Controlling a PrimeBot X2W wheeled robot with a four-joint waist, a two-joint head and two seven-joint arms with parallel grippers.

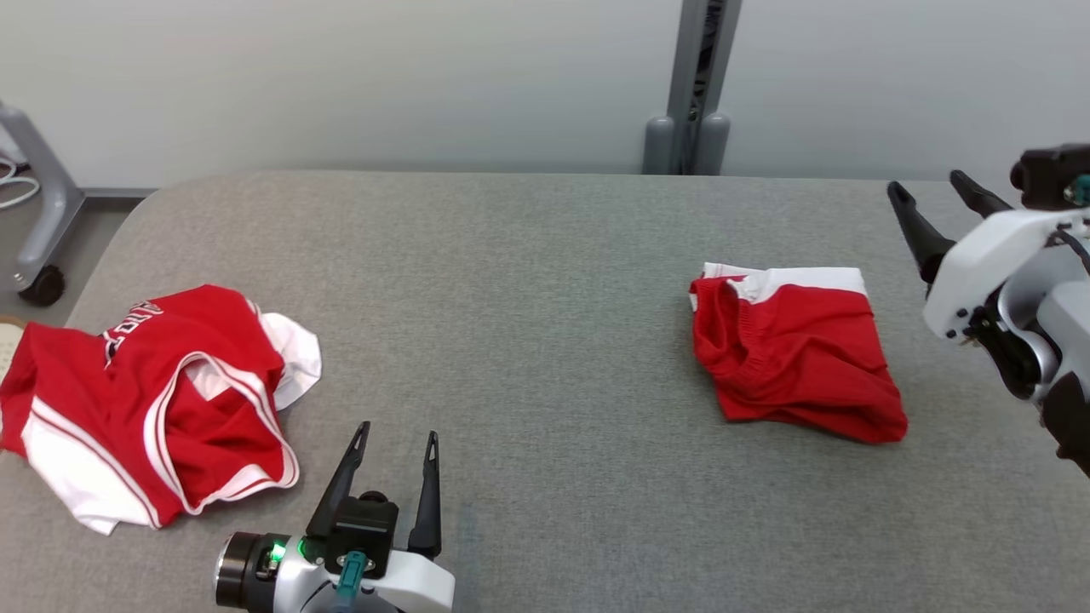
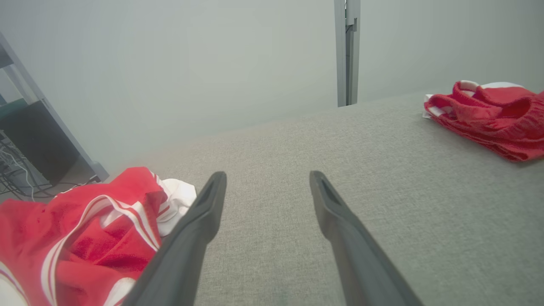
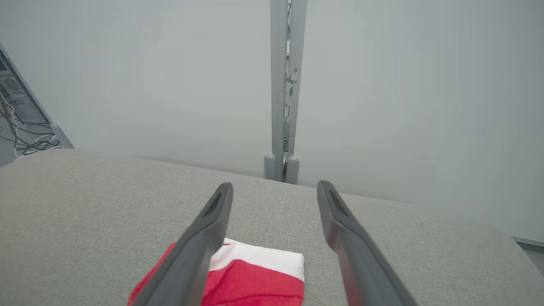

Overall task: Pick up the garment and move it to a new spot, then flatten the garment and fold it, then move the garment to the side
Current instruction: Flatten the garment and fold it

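Near the desk's (image 1: 528,281) left edge lies a crumpled red-and-white jersey (image 1: 145,400); folded red shorts (image 1: 796,358) sit toward its right edge. Left gripper (image 1: 398,430) and right gripper (image 1: 924,180) both stand apart, empty.

Grey fabric-covered table (image 1: 528,281), far corners rounded, surface flat. Bears at the left, near the edge, a crumpled red-and-white jersey (image 1: 153,400), striped trim and lettering facing up, one white part spread toward the middle. Bears at the right, well apart from it, a folded red garment (image 1: 792,358) with a white band along its far side.
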